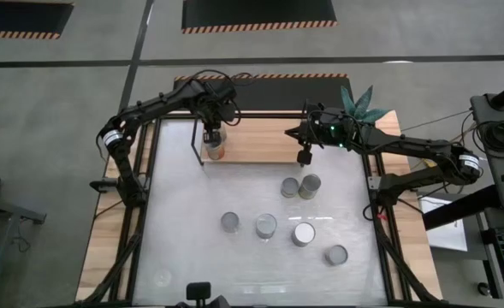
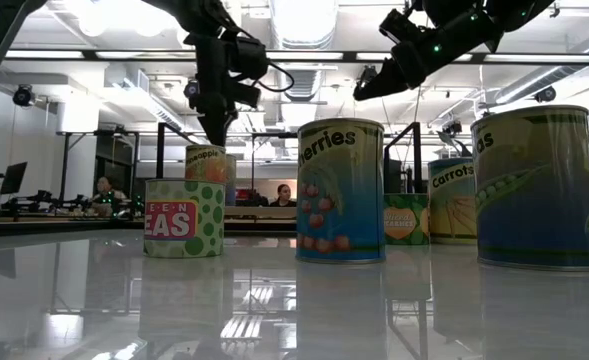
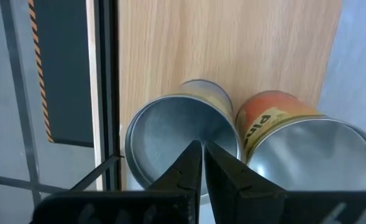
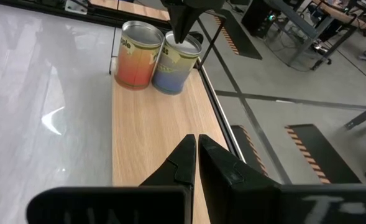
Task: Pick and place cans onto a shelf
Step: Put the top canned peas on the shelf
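White and glossy, the counter [image 1: 192, 248] carries six cans [image 1: 266, 226] in its middle and right part, standing loose, two of them touching each other near the shelf. At the far edge lies the shelf [image 1: 260, 141], a pale wooden board with thin black rods at its left end. A green plant [image 1: 357, 103] stands at the far right corner, just behind the right arm. Around the counter the floor is grey, with orange-black striped mats.

Two more cans stand on the left end of the shelf, side by side and touching. One has an orange label [image 4: 135, 53], the other a yellow and blue label [image 4: 176, 62]. Both have silvery lids.

From the low view the nearest cans show printed labels of peas, cherries and carrots, and they hide most of the shelf behind. Far back, people sit at desks in a room with ceiling lights.

Over the two shelf cans hangs the left gripper [image 3: 202, 163], its jaws pressed together and holding nothing, the tips just over the rim of one can. Above the right end of the shelf is the right gripper [image 4: 192, 155], its jaws also closed and empty, well apart from the cans.
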`<state>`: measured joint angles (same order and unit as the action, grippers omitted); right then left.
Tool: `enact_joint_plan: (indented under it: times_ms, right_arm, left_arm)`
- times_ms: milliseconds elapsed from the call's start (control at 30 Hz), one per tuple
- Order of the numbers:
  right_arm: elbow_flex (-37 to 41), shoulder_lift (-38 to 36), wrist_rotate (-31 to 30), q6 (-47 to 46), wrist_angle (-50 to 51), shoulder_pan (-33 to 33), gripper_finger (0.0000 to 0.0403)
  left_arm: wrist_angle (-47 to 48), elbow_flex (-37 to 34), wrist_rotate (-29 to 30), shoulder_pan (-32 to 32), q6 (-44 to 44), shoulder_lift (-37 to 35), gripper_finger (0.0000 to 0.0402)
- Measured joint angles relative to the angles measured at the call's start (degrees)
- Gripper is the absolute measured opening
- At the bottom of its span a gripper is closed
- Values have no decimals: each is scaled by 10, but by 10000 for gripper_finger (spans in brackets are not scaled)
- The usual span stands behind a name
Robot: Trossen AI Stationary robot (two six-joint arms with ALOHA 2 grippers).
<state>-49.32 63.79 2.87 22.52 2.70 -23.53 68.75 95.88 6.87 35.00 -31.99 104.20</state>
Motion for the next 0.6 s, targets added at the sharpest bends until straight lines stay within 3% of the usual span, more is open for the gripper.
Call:
enact_joint_plan:
  times_ms: [600]
  right_arm:
    - [0, 0, 0, 0, 0, 0, 9]
  left_arm:
    - [18, 0, 0, 1, 2, 0, 1]
